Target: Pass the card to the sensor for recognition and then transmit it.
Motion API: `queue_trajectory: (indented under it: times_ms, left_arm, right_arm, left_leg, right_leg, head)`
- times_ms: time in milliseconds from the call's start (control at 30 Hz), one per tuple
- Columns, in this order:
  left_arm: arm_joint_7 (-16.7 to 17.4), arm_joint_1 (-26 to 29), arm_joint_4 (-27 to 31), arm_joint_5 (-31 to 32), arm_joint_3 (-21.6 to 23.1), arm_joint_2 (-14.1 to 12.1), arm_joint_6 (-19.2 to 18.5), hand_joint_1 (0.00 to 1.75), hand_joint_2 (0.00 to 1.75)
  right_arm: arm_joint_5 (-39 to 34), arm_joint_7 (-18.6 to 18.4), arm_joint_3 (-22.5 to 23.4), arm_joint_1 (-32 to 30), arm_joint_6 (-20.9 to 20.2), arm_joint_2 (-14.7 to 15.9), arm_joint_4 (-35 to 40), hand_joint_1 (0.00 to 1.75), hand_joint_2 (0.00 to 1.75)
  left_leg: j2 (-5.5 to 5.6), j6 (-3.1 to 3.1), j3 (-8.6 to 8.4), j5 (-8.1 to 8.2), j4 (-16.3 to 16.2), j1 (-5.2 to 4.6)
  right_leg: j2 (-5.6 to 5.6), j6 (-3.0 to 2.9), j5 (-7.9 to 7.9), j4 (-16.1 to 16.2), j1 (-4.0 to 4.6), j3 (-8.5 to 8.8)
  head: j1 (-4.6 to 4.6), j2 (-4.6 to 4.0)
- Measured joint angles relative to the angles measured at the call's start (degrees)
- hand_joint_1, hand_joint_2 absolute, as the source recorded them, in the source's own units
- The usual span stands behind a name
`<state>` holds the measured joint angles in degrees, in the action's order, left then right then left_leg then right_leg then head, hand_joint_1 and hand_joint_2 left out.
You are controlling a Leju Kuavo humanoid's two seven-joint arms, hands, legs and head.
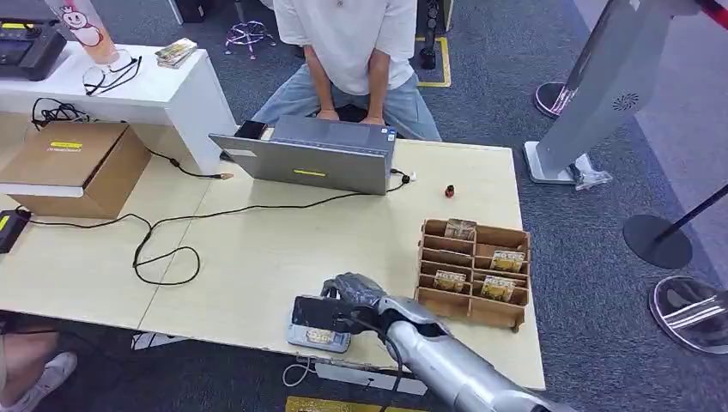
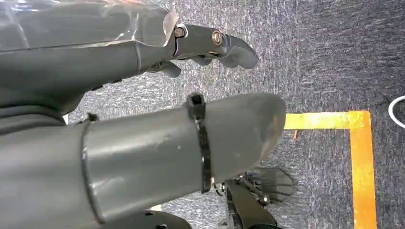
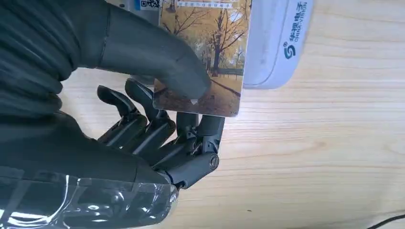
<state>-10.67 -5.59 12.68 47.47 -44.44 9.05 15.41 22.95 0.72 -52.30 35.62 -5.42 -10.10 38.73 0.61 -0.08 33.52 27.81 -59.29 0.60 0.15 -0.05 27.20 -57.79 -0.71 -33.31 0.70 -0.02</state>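
A pale wooden surface (image 1: pixel 257 257) carries a laptop (image 1: pixel 305 154), a wooden card rack (image 1: pixel 472 273) and, near its front edge, a small grey sensor (image 3: pixel 282 43). The right hand (image 1: pixel 348 296) pinches a card (image 3: pixel 205 62) printed with autumn trees between thumb and fingers, flat over the sensor. The left hand (image 2: pixel 143 119) hangs above carpet, fingers apart, holding nothing.

3 cams: head high and wide, both wrist cams tight.
Head looks forward-down over the table (image 1: pixel 257 249), right hand (image 1: pixel 348 300) at the near edge on the sensor (image 1: pixel 319 336). Right wrist sits close behind that hand (image 3: pixel 157 138), facing the tabletop (image 3: pixel 325 157); shares sensor (image 3: pixel 279 43) and table with head. Left wrist sits close behind left hand (image 2: pixel 143 119), faces the carpet (image 2: pixel 325 57).
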Motion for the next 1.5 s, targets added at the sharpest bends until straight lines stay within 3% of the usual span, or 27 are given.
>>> queue_trajectory:
  times_ms: [633,1500]
  left_arm:
    - [-0.09,0.0,-0.02,-0.07,0.0,0.09,-0.13,0.0,0.0]
    - [-0.09,-0.01,0.0,0.94,0.11,0.07,-0.96,0.0,0.0]
  right_arm:
    - [4.81,-2.38,-2.08,0.03,2.27,-0.72,-0.11,1.75,1.75]
    - [4.08,-3.01,-2.06,-0.57,1.68,-0.76,1.16,1.75,1.75]
  left_leg:
    - [0.0,-0.02,0.0,-0.01,0.0,0.0]
    - [-0.02,-0.02,-0.03,-0.02,0.0,0.0]
  right_leg:
    - [0.0,0.0,0.0,0.0,0.0,0.0]
    - [0.03,-0.01,0.0,0.0,0.0,0.0]
  head:
    - [0.0,0.0]
    - [0.0,0.0]
